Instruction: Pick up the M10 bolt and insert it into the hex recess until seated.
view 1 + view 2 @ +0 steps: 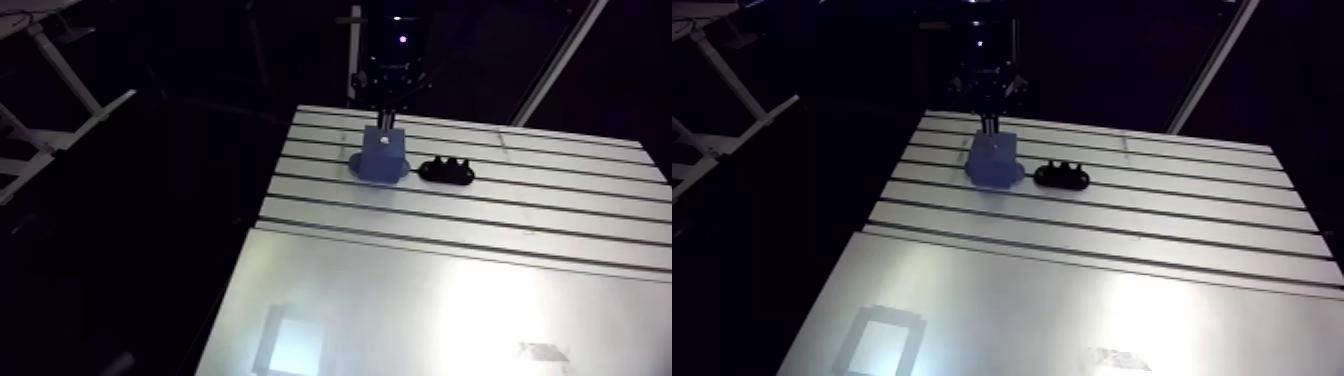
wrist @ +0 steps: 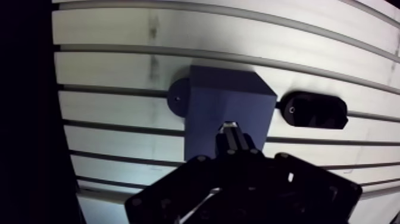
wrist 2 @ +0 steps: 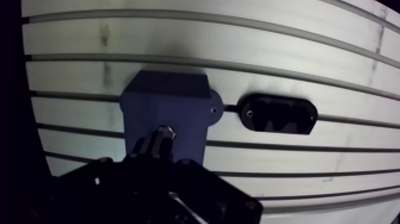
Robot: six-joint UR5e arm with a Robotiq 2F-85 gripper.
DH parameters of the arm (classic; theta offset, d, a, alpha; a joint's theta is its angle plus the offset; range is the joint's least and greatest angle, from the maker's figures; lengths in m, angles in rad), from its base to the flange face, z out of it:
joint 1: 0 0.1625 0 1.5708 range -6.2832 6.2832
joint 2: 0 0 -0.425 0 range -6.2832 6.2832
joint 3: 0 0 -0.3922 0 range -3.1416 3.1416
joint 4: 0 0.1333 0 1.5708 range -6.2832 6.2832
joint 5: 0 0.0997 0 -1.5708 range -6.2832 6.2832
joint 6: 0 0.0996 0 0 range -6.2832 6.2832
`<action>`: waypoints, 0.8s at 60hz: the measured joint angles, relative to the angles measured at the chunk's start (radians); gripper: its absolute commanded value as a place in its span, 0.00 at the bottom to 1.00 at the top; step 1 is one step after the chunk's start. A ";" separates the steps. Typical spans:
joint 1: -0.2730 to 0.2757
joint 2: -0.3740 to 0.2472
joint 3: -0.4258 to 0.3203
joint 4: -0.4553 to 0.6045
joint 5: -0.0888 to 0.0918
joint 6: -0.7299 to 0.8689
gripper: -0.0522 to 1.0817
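I count one desk [image 2: 119, 71] under me, and two things stand on it: one blue block [image 2: 229, 101] and one black oblong holder [image 2: 313, 111] just beside it. The block has two round tabs at its base, one on each side. In the arm view the holder shows three small humps along its top, and in the wrist view one small screw hole at its end nearest the block. I have two fingers [image 2: 241, 143], and pressed between them is one bolt [image 2: 229, 126], with only its pale end showing.
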 measured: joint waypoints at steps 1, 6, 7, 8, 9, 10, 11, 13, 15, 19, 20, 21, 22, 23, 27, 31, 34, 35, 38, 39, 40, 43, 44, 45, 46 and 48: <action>0.000 0.000 0.000 0.000 0.000 0.000 0.60; 0.001 0.000 -0.001 0.005 0.000 0.000 0.06; 0.002 0.000 -0.002 0.007 0.000 0.000 0.05; 0.002 0.000 -0.002 0.009 0.000 0.000 0.05; 0.002 0.000 -0.002 0.011 -0.001 0.000 0.05; 0.002 0.000 -0.002 0.013 -0.001 0.000 0.05; 0.003 0.000 -0.003 0.015 -0.001 0.000 0.05; 0.003 0.000 -0.004 0.018 -0.001 0.000 0.05; 0.003 0.000 -0.005 0.021 -0.002 0.000 0.05; 0.004 0.000 -0.007 0.026 -0.002 0.001 0.05; 0.004 0.000 -0.007 0.027 -0.002 0.001 0.05; 0.004 0.000 -0.008 0.028 -0.002 0.001 0.05; 0.004 0.000 -0.009 0.029 -0.002 0.002 0.05; 0.004 0.000 -0.009 0.030 -0.002 0.002 0.05; 0.004 -0.001 -0.011 0.032 -0.002 0.002 0.05; 0.004 -0.002 -0.014 0.034 -0.002 0.003 0.05; 0.005 -0.003 -0.015 0.035 -0.002 0.003 0.05; 0.005 -0.004 -0.015 0.036 -0.002 0.003 0.05; 0.005 -0.006 -0.016 0.039 -0.002 0.003 0.05; 0.005 -0.007 -0.016 0.040 -0.002 0.003 0.05; 0.005 -0.008 -0.017 0.041 -0.002 0.003 0.05; 0.005 -0.012 -0.017 0.045 -0.001 0.004 0.05; 0.006 -0.014 -0.017 0.046 -0.001 0.004 0.05; 0.006 -0.016 -0.017 0.047 -0.001 0.005 0.05; 0.006 -0.018 -0.017 0.049 -0.001 0.005 0.05; 0.006 -0.024 -0.017 0.055 -0.001 0.006 0.05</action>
